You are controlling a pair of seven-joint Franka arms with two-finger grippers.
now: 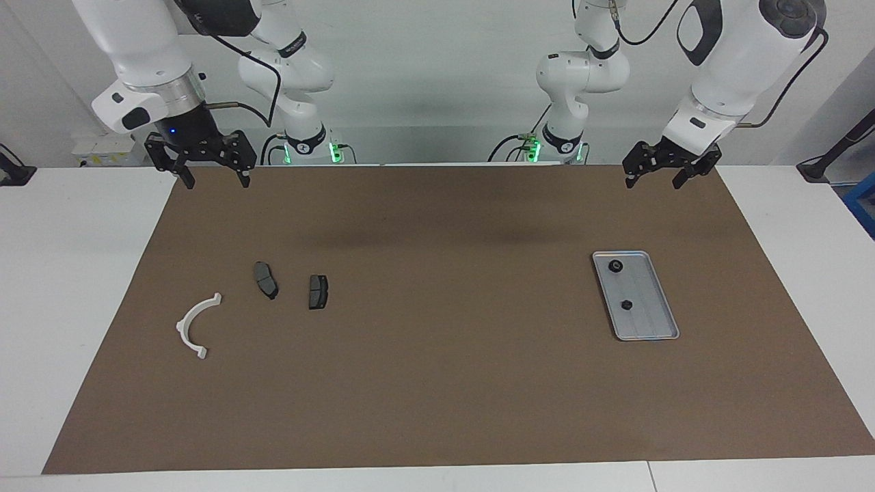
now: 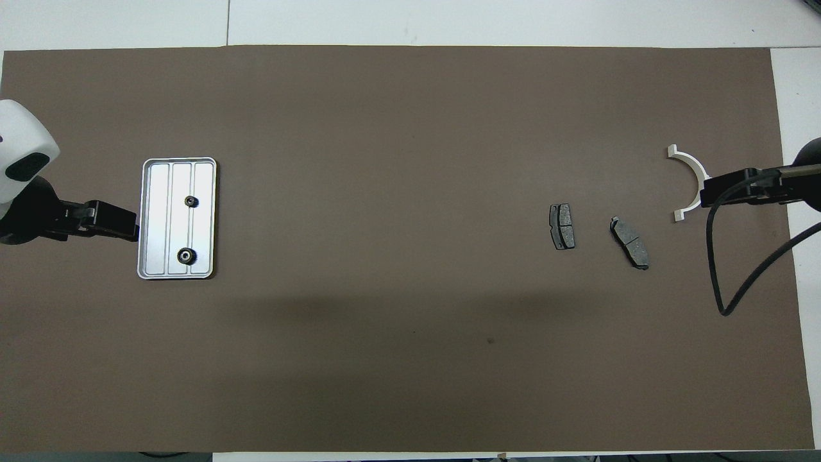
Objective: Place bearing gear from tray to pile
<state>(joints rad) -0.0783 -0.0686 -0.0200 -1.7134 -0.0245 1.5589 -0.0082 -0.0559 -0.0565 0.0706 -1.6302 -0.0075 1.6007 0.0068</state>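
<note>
Item status: not started, as we judge it. We log a flat silver-grey metal tray [image 1: 646, 320] with rounded corners, raised rim and lengthwise ribs, lying on the matte brown mat [image 1: 437, 383] toward the left arm's end of the tabletop. In it we count two small dark round toothed gears, both apart from each other: the larger gear [image 2: 186, 256] with a pale bore sits toward the tray's end nearer the robots, the smaller gear [image 2: 191, 202] toward its other end. We cannot tell which is the bearing gear. Toward the right arm's end we list the pile: a white semicircular plastic bracket [image 1: 196, 326] with squared tabs, and two dark grey brake-pad-shaped plates [image 1: 266, 279], flat, dull and grainy, well apart from the bracket and from one another [image 1: 318, 291]. No gear lies among them yet. The left gripper [image 1: 662, 176] hangs with fingers spread and empty high over the tray's end of the mat; the right gripper [image 1: 212, 172] hangs likewise spread and empty high over the pile's end, waiting. Remaining: the pick, the carry, the release.
</note>
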